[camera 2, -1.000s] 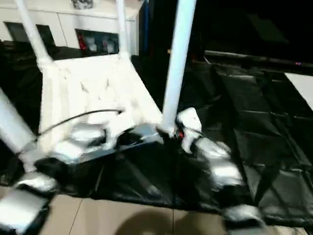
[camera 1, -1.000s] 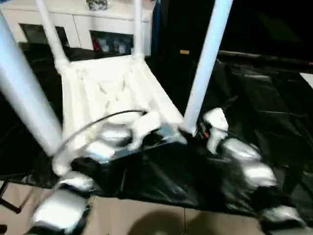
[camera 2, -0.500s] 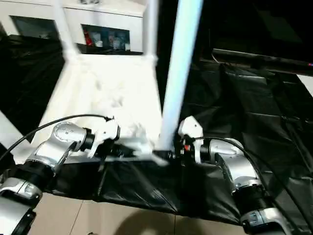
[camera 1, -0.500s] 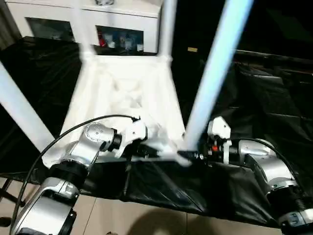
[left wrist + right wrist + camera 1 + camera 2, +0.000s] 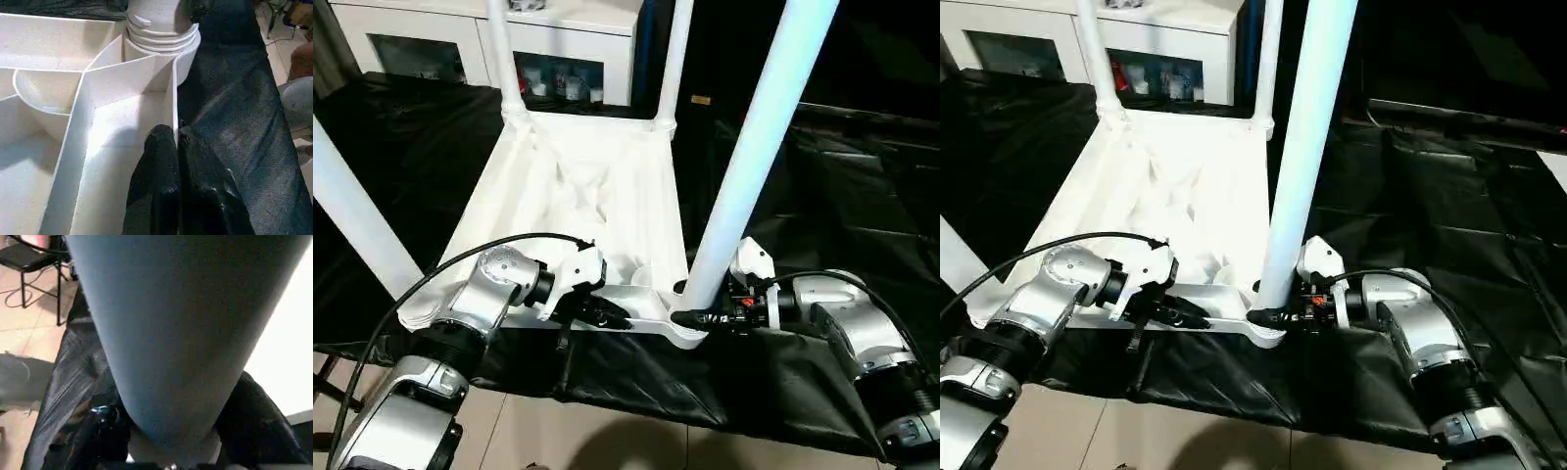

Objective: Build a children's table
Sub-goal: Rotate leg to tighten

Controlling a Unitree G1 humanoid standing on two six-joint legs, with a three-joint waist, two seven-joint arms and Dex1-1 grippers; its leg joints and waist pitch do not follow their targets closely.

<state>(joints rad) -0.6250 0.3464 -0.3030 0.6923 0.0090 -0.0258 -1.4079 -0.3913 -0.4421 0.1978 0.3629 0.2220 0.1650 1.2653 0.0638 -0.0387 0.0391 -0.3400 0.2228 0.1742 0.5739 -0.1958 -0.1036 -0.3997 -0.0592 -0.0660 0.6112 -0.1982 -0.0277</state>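
White plastic everywhere: the children's table [image 5: 578, 186] lies upside down on a black-covered tabletop [image 5: 832, 196], ribbed underside up, all four legs standing in their corner sockets. The left gripper [image 5: 176, 134] is clenched on the thin near edge wall of the top, one finger on each side of it, just beside the near-right corner socket [image 5: 164, 41]. That pinch looks meant to pin the top down so it cannot slide or twist. The right gripper [image 5: 705, 315] sits at the foot of the leg [image 5: 754, 147] in that socket, a black finger [image 5: 259, 426] on either side of the tube where it meets the collar. Whether it is squeezing the leg or only straddling it I cannot tell. Gripping low, right at the socket, would steady the leg for seating or tightening. With every leg in place, the build seems close to finished, short of turning the table upright.
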